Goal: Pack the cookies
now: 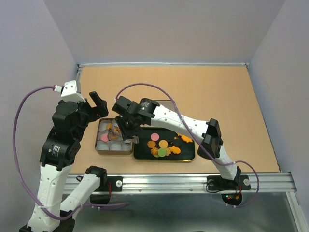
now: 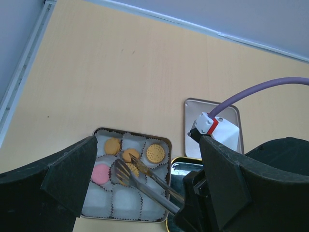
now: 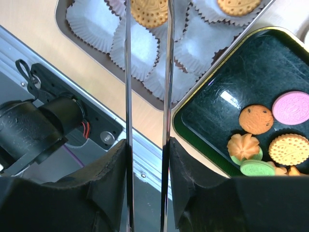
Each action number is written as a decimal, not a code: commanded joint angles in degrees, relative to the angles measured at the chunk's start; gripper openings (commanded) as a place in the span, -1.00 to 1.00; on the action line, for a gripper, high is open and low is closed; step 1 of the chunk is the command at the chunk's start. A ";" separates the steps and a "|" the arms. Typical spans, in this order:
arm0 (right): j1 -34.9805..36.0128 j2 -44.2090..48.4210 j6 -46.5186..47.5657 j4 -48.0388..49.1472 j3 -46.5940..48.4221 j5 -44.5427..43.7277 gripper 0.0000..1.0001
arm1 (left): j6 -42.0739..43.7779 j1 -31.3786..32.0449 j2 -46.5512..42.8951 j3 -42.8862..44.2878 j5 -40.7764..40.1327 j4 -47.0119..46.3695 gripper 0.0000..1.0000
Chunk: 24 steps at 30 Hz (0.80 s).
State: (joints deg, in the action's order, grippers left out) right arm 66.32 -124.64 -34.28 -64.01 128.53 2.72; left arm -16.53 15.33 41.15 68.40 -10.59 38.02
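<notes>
Over a dozen cookies [image 1: 161,147], small, in two lots.

- **Lot one:** loose on the black tray [image 1: 143,154], heaped from its centre toward 3 o'clock. Orange, tan, pink and green show.
- **Lot two:** a few already seated in the paper cups [image 2: 126,203] of the tin [image 1: 98,151], which lies at 9 o'clock of the tray.
- **Handling, by judgement:** light, stiff and brittle, with crumbly edges and a dry face unlikely to slip. Best pinched gently across the rim, at opposite edges, one at a time.
- **Tool:** metal tongs [image 2: 153,192], with the right gripper [image 3: 147,159] clenched on their arms. The tips rest at an orange cookie in a middle cup. Whether they pinch it cannot be told.
- **Left gripper** [image 1: 98,107]: jaws released wide, empty, raised at 10 o'clock of the tin.
</notes>
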 commanded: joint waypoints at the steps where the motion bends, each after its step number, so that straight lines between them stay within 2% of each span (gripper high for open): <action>1: -0.67 -0.25 0.27 2.40 3.57 -0.79 -0.17 | 0.98 0.22 0.25 2.62 -0.84 -1.55 0.97; 9: -1.02 -0.43 0.44 2.40 2.87 -0.26 -0.12 | 1.07 0.31 0.34 2.53 -0.92 -1.90 0.97; 16: -1.02 0.27 0.62 2.40 2.16 -0.08 0.06 | 1.07 0.31 0.34 2.26 -0.84 -2.07 0.97; 24: -1.02 1.41 0.45 2.40 3.65 -1.23 0.08 | 1.07 0.31 0.43 2.17 -0.92 -2.16 0.97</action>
State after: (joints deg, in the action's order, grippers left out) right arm 65.32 -125.14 -34.26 -63.83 128.57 2.52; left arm -16.34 15.33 41.15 68.40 -10.81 38.00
